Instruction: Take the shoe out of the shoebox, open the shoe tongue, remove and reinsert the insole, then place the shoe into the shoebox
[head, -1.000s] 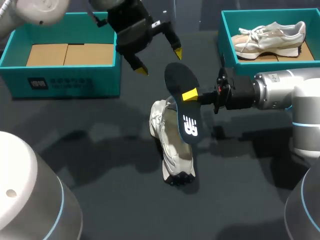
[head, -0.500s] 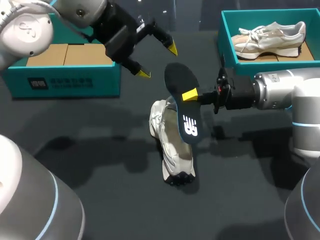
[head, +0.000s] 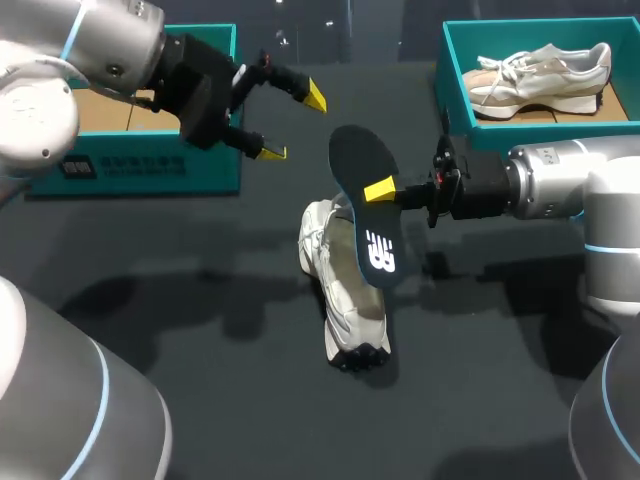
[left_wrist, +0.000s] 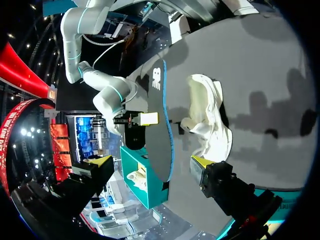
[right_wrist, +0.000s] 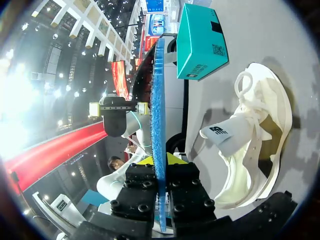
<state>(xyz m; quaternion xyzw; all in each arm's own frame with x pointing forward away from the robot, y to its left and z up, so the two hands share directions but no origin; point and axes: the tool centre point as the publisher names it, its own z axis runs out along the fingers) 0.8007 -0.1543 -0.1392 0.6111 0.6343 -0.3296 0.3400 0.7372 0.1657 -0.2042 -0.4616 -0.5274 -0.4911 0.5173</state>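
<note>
Dark insole (head: 365, 225) clamped edge-on in the right gripper (head: 383, 190), held tilted mid-frame, just above the white shoe (head: 345, 300) lying on its side on the table (head: 200, 330). Upper left of centre, the left gripper (head: 293, 125) hangs with fingers spread wide, just beside the teal shoebox (head: 130, 170). Upper right, a second shoebox (head: 455, 60) holds another shoe (head: 540, 75).

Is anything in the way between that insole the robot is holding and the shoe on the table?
Nothing visible. The right gripper holds the insole over the shoe; the left gripper hangs open, off to the side.
</note>
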